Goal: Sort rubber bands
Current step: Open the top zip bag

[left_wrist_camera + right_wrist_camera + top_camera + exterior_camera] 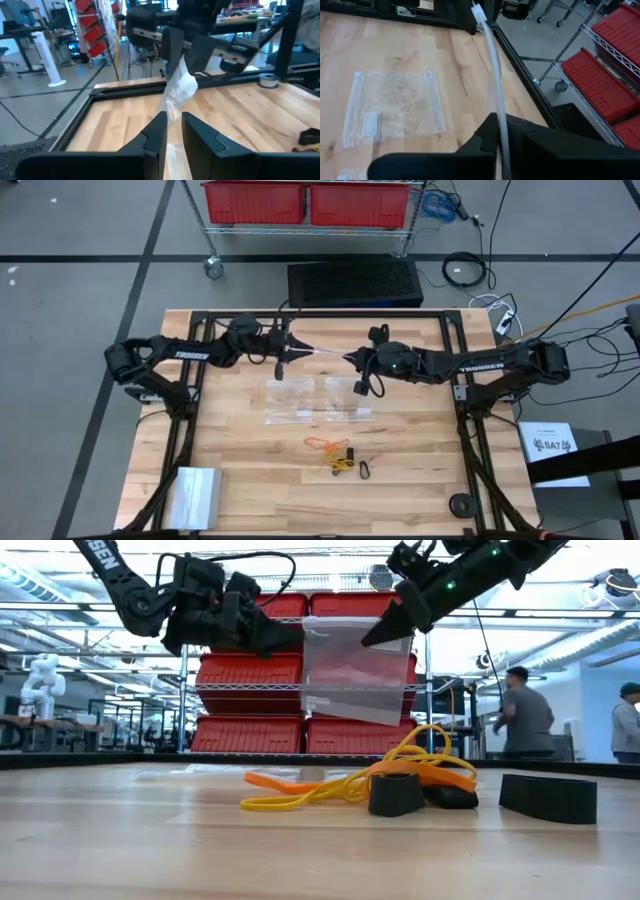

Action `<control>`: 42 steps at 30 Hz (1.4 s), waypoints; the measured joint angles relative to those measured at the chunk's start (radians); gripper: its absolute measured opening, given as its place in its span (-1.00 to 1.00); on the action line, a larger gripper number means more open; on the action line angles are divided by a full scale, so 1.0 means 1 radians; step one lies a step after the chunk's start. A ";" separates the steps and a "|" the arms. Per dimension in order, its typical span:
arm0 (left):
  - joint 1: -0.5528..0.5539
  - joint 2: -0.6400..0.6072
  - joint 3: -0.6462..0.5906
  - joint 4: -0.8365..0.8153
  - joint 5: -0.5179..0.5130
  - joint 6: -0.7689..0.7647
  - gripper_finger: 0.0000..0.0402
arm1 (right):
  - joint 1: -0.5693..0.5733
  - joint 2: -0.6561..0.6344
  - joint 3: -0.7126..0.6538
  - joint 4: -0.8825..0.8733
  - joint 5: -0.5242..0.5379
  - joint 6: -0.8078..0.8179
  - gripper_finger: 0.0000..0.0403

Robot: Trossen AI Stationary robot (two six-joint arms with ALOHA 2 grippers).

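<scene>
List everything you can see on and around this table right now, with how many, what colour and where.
rubber bands: a small tangle, orange, yellowish and black, near the table's front
held bag: one, clear, stretched in the air between both grippers
flat bags: at least two, clear, lying mid-table
foil-like pack: one, silvery, table's front left corner
bins: six, red, on a wire cart behind the table
people: two, background
left gripper: part open at the held bag's left edge
right gripper: shut on its right edge
</scene>
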 joint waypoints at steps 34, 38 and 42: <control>-0.058 0.000 0.050 -0.121 -0.053 0.102 -0.98 | -0.003 -0.024 0.000 0.000 -0.046 0.080 -0.73; -0.062 0.001 0.050 -0.154 -0.089 0.132 -0.99 | -0.003 -0.042 0.000 0.047 -0.065 0.102 -0.52; -0.081 0.001 0.050 -0.151 -0.102 0.141 -0.99 | -0.014 -0.003 0.000 0.154 -0.161 0.102 -0.37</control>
